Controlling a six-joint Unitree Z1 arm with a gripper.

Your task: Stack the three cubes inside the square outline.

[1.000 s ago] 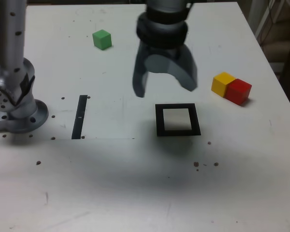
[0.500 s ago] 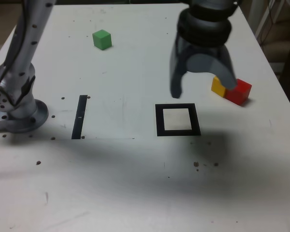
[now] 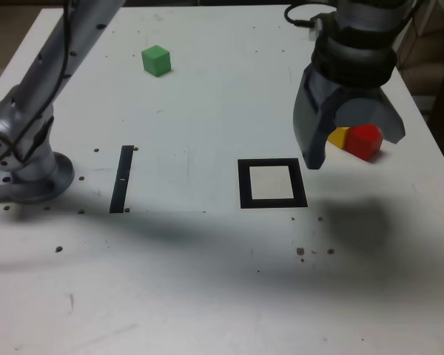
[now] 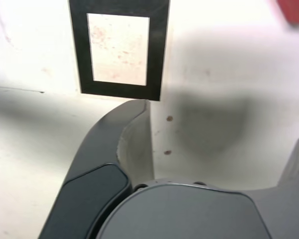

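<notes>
**Hovering wide open short of the red/yellow pair**

Holding the gripper above the table on the exterior view's right, jaws spread wide, nothing between them. I have it pointing down, so the two fingers straddle bare table short of the red cube; from that view the red cube shows through the gap. No contact that I can see, and height above the table is hard to judge.

The yellow cube touches the red one on its left side in the exterior view, partly hidden behind one finger. That tight pairing is why I want the jaws this wide: my guess is one finger has to slip between or around them without shoving the neighbour.

In the wrist view only a red corner shows at the frame edge, so the cube is not centred under the camera.

The square outline lies just beside the gripper, toward the exterior view's left, and its white centre is bare: nothing stacked. It's also clear in the wrist view.

The green cube sits well apart, far corner, exterior view's left. The thin black strip lies near the arm base.
</notes>
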